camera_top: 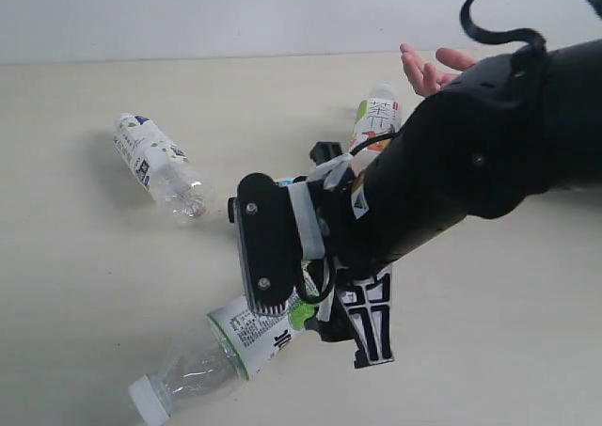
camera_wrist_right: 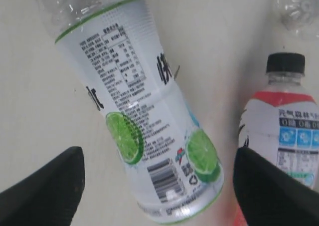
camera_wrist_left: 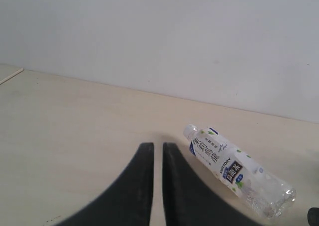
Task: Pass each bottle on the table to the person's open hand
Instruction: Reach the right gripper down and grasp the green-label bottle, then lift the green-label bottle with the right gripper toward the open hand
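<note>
**At the counter's near edge: lime bottle lies slantwise under a wide gripper**

Nearest the exterior camera, the green-lime bottle [camera_top: 221, 346] lies on its side on the counter [camera_top: 85, 285]. Its long axis runs on a slant, with the white cap toward the near left and the base toward the far right. The right gripper [camera_wrist_right: 159, 193] hangs over the labelled half, jaws wide, one finger on each side and neither touching it. The pink-red bottle [camera_wrist_right: 284, 131], black-capped, lies just beside that base, close against one finger. Farther back on the left, well apart, the white bottle with dark print [camera_top: 155, 163] lies on its side, cap toward the far left. Beyond the arm, the orange-fruit bottle [camera_top: 378, 118] sits near the person's open hand [camera_top: 428, 69], fingers spread. The left gripper [camera_wrist_left: 153, 153] is closed to a slit on nothing.
</note>
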`<action>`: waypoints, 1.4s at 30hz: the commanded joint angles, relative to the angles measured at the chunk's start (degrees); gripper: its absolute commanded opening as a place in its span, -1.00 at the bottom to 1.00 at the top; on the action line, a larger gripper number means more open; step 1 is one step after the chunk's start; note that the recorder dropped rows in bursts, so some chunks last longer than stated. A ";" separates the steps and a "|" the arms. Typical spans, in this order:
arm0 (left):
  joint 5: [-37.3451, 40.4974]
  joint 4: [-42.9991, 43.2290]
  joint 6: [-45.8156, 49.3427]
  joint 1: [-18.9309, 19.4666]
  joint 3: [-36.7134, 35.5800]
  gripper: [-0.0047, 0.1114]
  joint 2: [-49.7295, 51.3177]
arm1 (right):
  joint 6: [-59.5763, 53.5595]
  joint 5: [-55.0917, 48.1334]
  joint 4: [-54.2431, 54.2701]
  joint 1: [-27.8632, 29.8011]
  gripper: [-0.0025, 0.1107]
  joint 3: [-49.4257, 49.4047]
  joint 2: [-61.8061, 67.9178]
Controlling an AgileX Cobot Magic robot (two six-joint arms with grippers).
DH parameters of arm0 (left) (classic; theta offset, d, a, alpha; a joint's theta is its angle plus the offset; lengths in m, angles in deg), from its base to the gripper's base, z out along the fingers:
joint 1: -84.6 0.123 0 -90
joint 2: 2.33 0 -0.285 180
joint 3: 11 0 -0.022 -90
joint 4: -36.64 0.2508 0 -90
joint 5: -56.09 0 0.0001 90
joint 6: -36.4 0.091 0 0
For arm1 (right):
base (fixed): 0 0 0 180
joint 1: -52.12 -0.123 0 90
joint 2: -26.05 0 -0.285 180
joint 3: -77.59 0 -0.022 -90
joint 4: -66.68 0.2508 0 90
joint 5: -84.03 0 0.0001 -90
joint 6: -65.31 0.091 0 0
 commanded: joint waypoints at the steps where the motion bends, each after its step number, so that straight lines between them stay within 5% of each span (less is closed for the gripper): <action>1: -0.10 -0.12 0.05 -0.36 -0.14 -0.75 -0.36 | -3.25 2.70 -0.36 -1.57 0.42 0.55 2.66; 35: -0.10 -0.12 0.05 -0.36 -0.14 -0.75 -0.36 | -10.63 11.90 -0.39 -2.21 0.28 0.55 12.41; 42: -0.10 -0.12 0.05 -0.36 -0.14 -0.75 -0.36 | -10.49 12.04 7.32 -2.21 -0.47 0.55 12.41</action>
